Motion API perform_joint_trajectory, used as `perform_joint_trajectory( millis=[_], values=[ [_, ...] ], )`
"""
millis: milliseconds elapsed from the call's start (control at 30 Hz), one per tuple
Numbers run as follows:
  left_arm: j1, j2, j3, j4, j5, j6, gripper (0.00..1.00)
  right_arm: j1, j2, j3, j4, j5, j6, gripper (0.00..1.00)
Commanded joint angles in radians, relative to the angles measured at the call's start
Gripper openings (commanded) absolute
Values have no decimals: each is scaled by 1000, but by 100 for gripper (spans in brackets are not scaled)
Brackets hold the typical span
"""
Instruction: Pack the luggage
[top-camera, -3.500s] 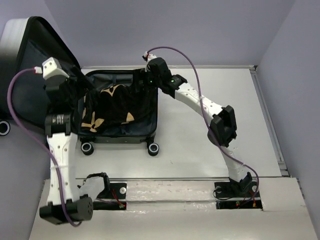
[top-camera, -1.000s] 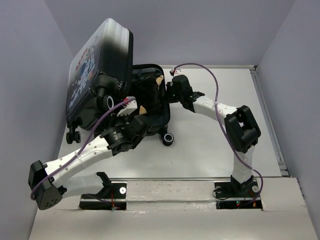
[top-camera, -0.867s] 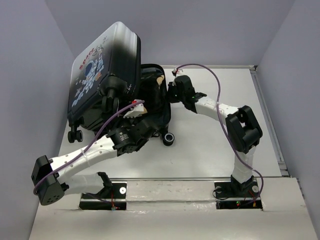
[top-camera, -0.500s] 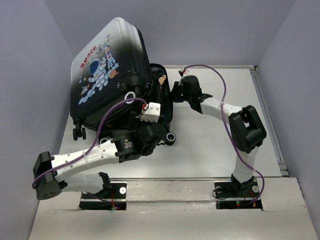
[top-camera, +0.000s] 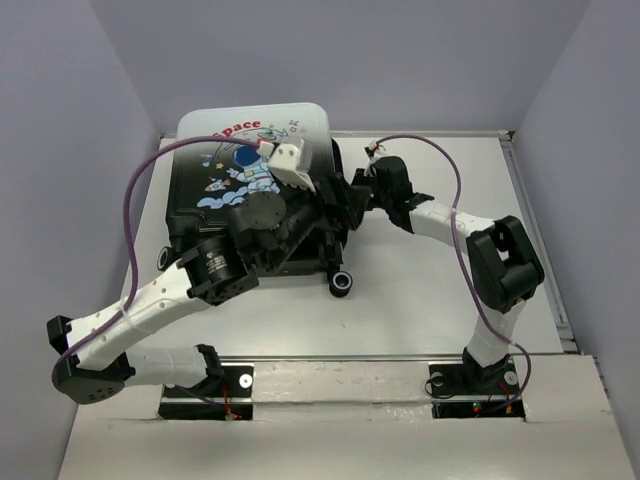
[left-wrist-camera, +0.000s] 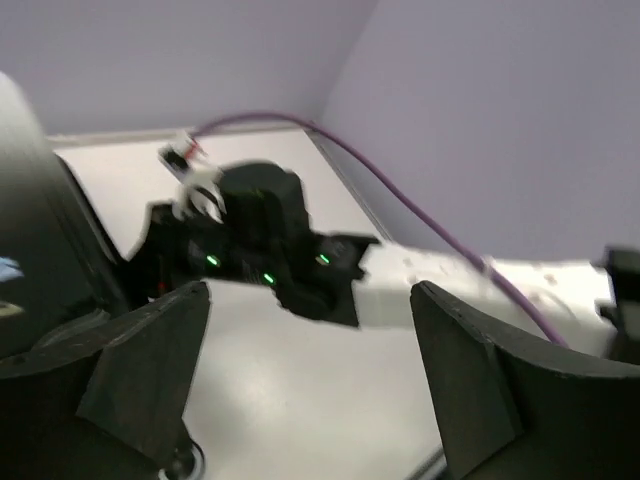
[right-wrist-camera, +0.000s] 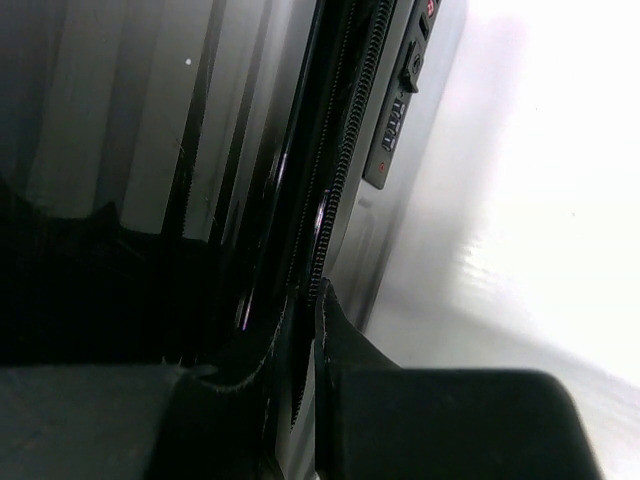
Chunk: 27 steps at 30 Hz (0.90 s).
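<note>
Black-to-white hard shell of the suitcase (top-camera: 240, 150) faces up: the case lies flat with its lid on top, on the white table (top-camera: 430, 290), at the rear left, close to the lilac left wall. Astronaut print and red "Space" lettering show on the top face. One wheel (top-camera: 341, 284) juts out at the near right corner. Left arm reaches over the near right part of the lid, and its purple cable (top-camera: 133, 210) loops above the left side of the case. Left gripper (left-wrist-camera: 310, 295) is released: in the wrist view its two dark fingers (left-wrist-camera: 150, 365) stand wide apart with nothing between them, pointing across the table toward the right arm's wrist. Right gripper (right-wrist-camera: 312, 305) sits against the right side of the case, at the seam between the two shells. Its fingers are drawn together, tips at the zip (right-wrist-camera: 335, 180); whether they pinch anything cannot be told. A lock panel (right-wrist-camera: 398, 110) is set in the side wall just beyond the zip. Seam is unzipped along the visible stretch; the rest of the zip is out of view
</note>
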Motion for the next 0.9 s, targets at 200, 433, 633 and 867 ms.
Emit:
perform_joint_trajectory(
  millis=[200, 433, 633, 867],
  values=[
    [829, -44, -27, -68, 329, -129, 84, 3, -223, -41, -206, -31, -100, 13],
    [1374, -14, -153, -11, 736, -252, 79, -53, -328, -91, -304, 1, -117, 59],
    [1554, 81, -282, 61, 810, -303, 62, -76, -394, -147, -301, 29, -116, 10],
    [1582, 239, -328, 75, 724, -257, 27, -76, -280, -102, -274, 24, -77, 7]
  ],
)
